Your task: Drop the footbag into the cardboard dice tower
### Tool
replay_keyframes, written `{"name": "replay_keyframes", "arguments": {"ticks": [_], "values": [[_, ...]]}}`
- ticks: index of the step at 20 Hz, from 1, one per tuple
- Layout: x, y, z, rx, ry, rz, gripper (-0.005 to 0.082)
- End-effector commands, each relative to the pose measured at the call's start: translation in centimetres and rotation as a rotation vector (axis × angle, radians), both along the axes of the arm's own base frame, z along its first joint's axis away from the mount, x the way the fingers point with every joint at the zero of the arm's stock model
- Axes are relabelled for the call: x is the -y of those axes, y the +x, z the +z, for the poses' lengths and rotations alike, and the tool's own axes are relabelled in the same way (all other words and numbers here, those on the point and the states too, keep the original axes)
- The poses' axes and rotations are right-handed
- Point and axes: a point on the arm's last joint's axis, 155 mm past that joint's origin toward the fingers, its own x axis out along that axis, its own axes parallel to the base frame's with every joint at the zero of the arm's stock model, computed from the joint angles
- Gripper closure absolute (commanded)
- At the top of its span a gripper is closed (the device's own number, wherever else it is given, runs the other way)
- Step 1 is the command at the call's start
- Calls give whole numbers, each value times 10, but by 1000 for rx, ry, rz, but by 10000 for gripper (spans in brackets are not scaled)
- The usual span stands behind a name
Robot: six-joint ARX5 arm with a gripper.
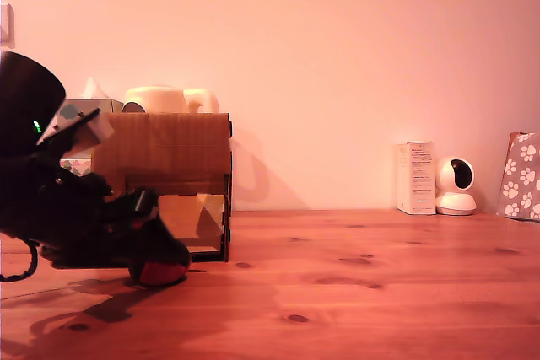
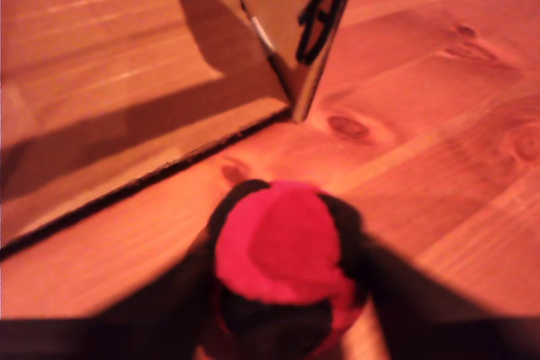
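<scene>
The footbag (image 1: 163,274), a soft ball of red and black panels, rests low on the wooden table at the exterior view's left. My gripper (image 1: 154,260) comes down over it, closing on it. In the wrist view the footbag (image 2: 274,246) fills the space between my dark fingers (image 2: 173,297), which close on both its sides, with my gripper (image 2: 285,227) centred on it. The cardboard dice tower (image 1: 164,153) stands just behind, brown with dark edges, its lower front open onto a sloped ramp (image 2: 126,82). Its top opening is hidden.
Behind the tower sit a patterned tissue box (image 1: 84,110) and a cream kettle (image 1: 160,99). A white carton (image 1: 416,177), a small white camera (image 1: 456,185) and a paw-print bag (image 1: 523,176) stand by the wall at the exterior view's right. Bare wooden table (image 1: 363,284) lies between.
</scene>
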Motion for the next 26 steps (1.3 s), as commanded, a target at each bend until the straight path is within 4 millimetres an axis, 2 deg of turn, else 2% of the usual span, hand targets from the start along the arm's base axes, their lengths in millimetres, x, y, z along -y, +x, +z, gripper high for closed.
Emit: {"name": "replay_keyframes", "arguments": {"ticks": [1,4,6,10,18,22,26], "values": [[3,-1,-3,-5,1,-15,654],[9,-7,3,-21,-28,-48,658],[15,-14,14,-35,-55,-82,657],[22,-27,59,-11,-129,-130,657],[15,-41,161,214,-201,-135,657],[-4,-27,204,400,-181,-32,657],[-21,-8,232,527,-134,77,657]]}}
